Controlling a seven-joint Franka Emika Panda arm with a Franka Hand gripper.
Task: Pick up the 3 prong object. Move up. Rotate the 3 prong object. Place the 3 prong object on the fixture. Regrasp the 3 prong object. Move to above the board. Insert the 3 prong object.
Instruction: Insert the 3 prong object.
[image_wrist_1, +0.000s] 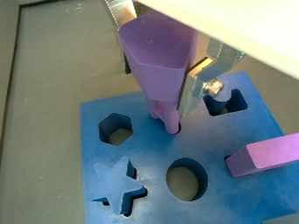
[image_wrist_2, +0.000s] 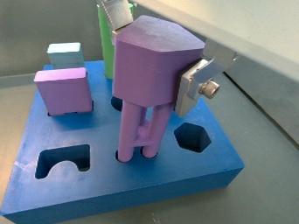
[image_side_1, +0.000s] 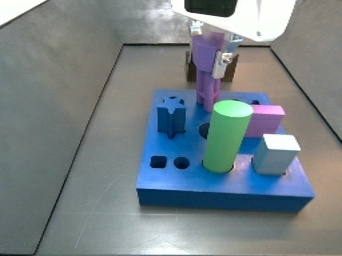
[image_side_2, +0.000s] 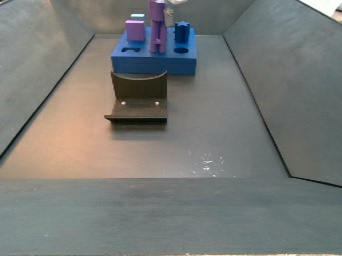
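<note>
My gripper (image_wrist_1: 163, 74) is shut on the 3 prong object (image_wrist_1: 158, 61), a light-purple piece held upright with its prongs pointing down. The silver fingers (image_wrist_2: 194, 85) press on its two sides in both wrist views. The prong tips (image_wrist_2: 138, 153) meet the top of the blue board (image_wrist_2: 117, 188) near the middle of one edge; I cannot tell whether they sit in a hole. In a side view the piece (image_side_1: 207, 70) stands over the board (image_side_1: 221, 190) below the gripper (image_side_1: 210, 48). The dark fixture (image_side_2: 138, 100) stands on the floor in front of the board (image_side_2: 154, 62), apart from the gripper (image_side_2: 162, 10).
On the board stand a green cylinder (image_side_1: 227, 135), a pink block (image_side_1: 269, 120), a pale blue cube (image_side_1: 279, 153) and a dark blue star peg (image_side_1: 171, 115). Hexagon (image_wrist_1: 114, 129) and round (image_wrist_1: 184, 179) holes are open. Grey walls surround the floor.
</note>
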